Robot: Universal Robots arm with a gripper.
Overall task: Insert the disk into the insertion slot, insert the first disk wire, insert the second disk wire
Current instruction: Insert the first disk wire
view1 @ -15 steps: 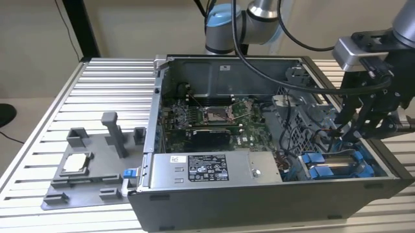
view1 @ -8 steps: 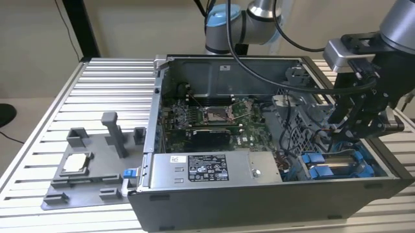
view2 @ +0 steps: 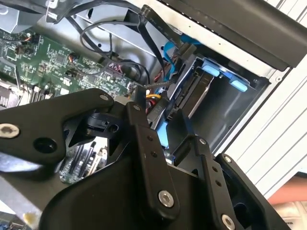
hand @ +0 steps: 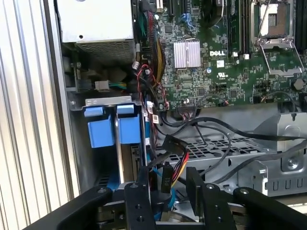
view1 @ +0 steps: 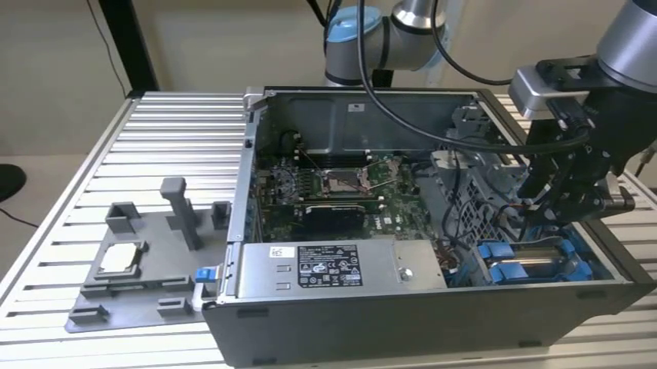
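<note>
The disk [view1: 525,267], silver in its blue frame, sits down in the insertion slot at the open computer case's corner on the exterior view's right. Its blue frame tabs [hand: 115,130] also show in the first wrist view, and in the second wrist view as blue tabs [view2: 211,67]. My gripper [view1: 536,221] hangs just above that bay. In both wrist views a black disk wire connector [hand: 166,178] with red, yellow and orange leads stands between my fingers [hand: 144,184], and my gripper [hand: 168,176] is partly open. The same connector [view2: 156,108] hovers close over the disk's end.
Loose black cables [hand: 211,125] cross the drive cage beside the bay. The motherboard [view1: 339,184] and power supply [view1: 328,265] fill the case. A grey fixture plate [view1: 154,300] with posts and a small chip tray lies on the slatted table on the exterior view's left.
</note>
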